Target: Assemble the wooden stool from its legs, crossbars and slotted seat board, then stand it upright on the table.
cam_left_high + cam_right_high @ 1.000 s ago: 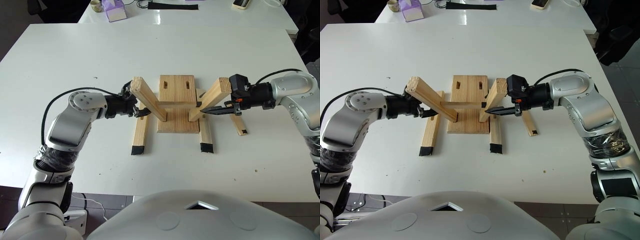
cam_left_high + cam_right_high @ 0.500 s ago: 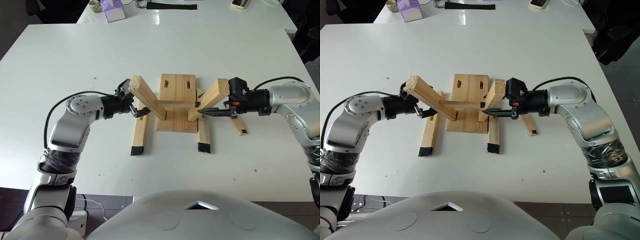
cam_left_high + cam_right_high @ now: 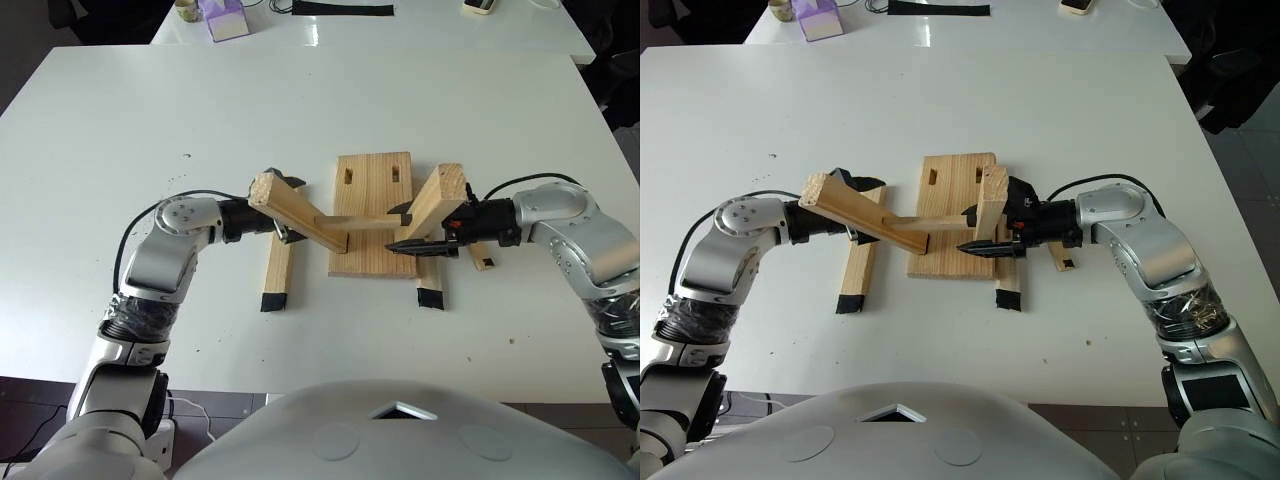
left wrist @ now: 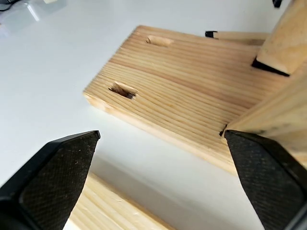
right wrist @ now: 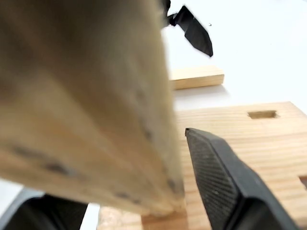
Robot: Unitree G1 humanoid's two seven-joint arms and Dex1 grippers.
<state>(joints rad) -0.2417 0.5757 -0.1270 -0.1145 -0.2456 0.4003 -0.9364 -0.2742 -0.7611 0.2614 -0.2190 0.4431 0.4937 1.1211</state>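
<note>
On the white table [image 3: 200, 110], mid-surface, a pale slotted wooden seat board [image 3: 368, 222] lies flat. The left gripper [image 3: 283, 232] gapes beside a raised, crossbar-joined wooden leg frame [image 3: 300, 212]. The right gripper [image 3: 402, 227] clamps the frame's right leg [image 3: 438, 195].

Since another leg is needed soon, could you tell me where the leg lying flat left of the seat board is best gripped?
Probably mid-length on the flat leg, from above, fingers across its narrow width: both long sides lie free there, while its far end sits under the raised leg.
</note>
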